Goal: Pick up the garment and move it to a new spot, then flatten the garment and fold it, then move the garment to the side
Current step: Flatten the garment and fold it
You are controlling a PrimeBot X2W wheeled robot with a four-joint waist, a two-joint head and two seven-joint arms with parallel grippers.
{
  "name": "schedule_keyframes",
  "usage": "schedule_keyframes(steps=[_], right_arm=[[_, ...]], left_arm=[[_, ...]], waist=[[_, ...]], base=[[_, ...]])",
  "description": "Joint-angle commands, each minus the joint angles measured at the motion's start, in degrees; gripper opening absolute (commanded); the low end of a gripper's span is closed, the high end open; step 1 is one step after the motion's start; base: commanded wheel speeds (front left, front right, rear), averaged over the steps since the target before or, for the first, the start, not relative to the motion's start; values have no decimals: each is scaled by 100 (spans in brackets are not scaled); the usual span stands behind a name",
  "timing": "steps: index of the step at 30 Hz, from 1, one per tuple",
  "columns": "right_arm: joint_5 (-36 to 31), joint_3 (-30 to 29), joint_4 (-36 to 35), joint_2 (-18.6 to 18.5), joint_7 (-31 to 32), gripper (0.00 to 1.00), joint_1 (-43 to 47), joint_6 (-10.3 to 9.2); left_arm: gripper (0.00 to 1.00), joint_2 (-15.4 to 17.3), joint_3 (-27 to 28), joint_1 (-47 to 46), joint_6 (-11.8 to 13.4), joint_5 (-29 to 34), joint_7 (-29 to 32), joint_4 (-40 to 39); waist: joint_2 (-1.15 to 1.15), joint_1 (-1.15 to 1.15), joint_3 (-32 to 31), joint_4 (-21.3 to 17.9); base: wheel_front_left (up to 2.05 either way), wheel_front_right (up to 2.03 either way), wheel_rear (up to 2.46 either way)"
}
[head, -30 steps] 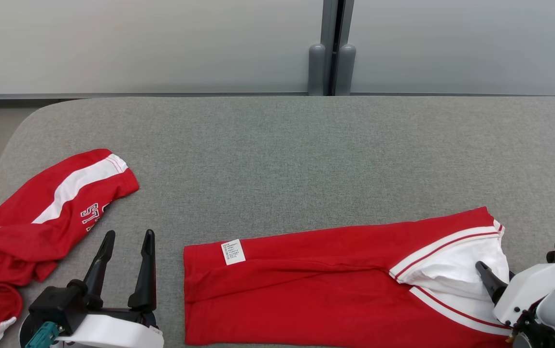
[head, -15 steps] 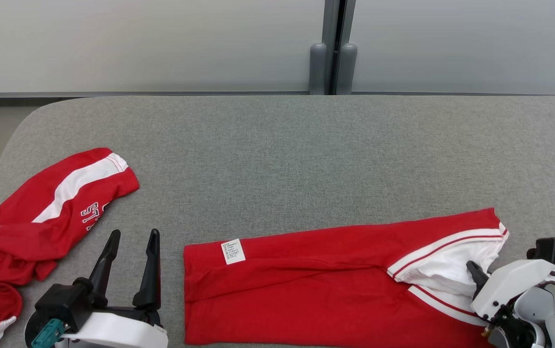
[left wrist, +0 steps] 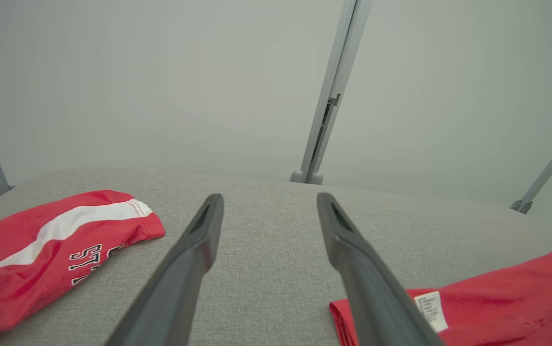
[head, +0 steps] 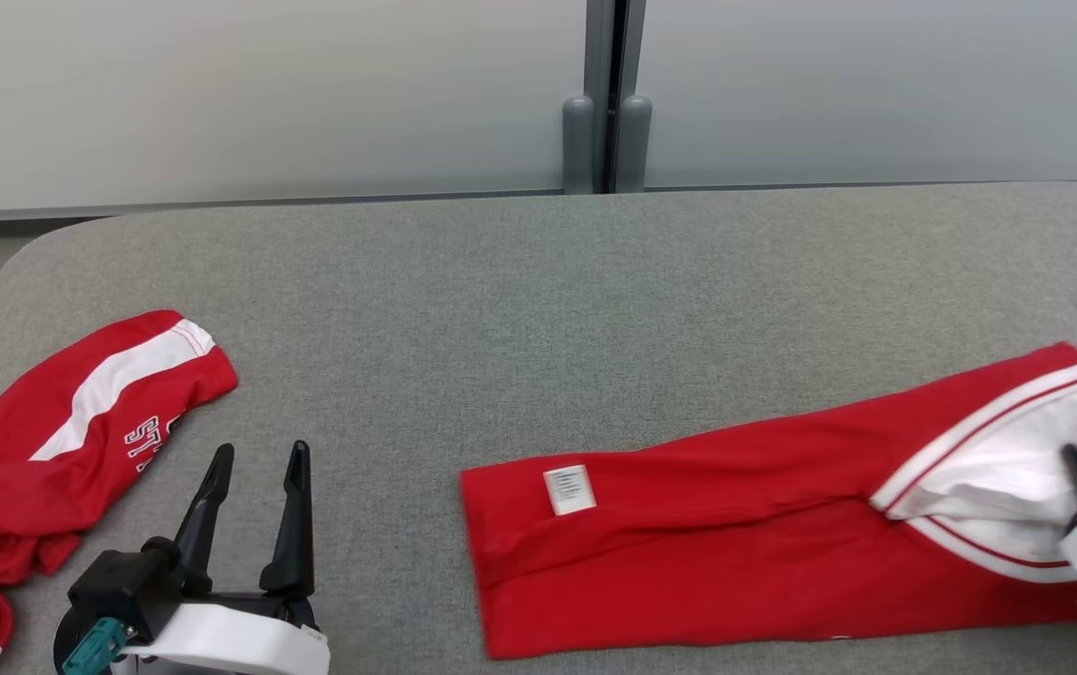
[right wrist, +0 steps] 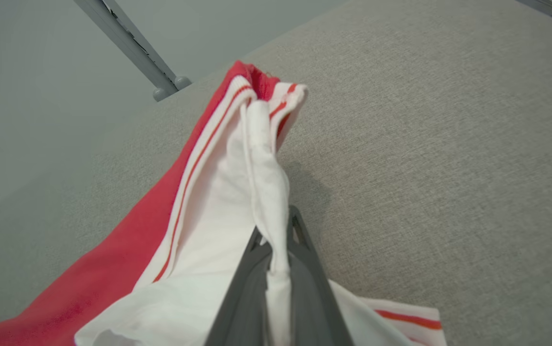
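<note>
The garment is a folded red piece with white, red-striped trim, lying lengthwise on the grey table at right of centre. A white label sits near its left end. My right gripper is at the garment's right end, shut on a pinch of the white cloth. In the right wrist view the fingers close on a raised ridge of that white fabric. My left gripper stands open at the lower left, holding nothing, left of the garment's label end. Its fingertips point over bare table.
A second red garment with a white stripe and lettering lies crumpled at the table's left edge, beside my left gripper. The padded grey table stretches back to a pale wall with a grey post.
My right gripper shut on the white cloth and pulled the garment to the right along the table. The head camera also shifted. The left gripper stayed open and still.
</note>
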Motion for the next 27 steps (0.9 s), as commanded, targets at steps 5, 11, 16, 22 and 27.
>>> schedule_keyframes(steps=[5,11,16,22,27], right_arm=[[-159,-285,-351,-161,9,0,79,1],[-67,-69,-1569,208,400,0,296,2],[-49,324,-2665,657,848,0,591,2],[74,1092,-3349,974,1222,0,852,2],[183,1667,-3187,1062,1319,0,862,2]], left_arm=[[100,-175,93,61,-62,57,-30,76],[100,-299,182,134,-193,143,-31,154],[100,-343,188,74,-280,192,-32,263],[100,-397,151,-62,-360,228,-33,388],[100,-414,112,-155,-391,248,-28,519]], waist=[[0,0,-69,-51],[0,0,-94,-99],[0,0,-95,-40],[0,0,-75,290],[0,0,-50,716]], base=[[0,0,0],[0,0,0],[0,0,0],[0,0,0],[0,0,0]])
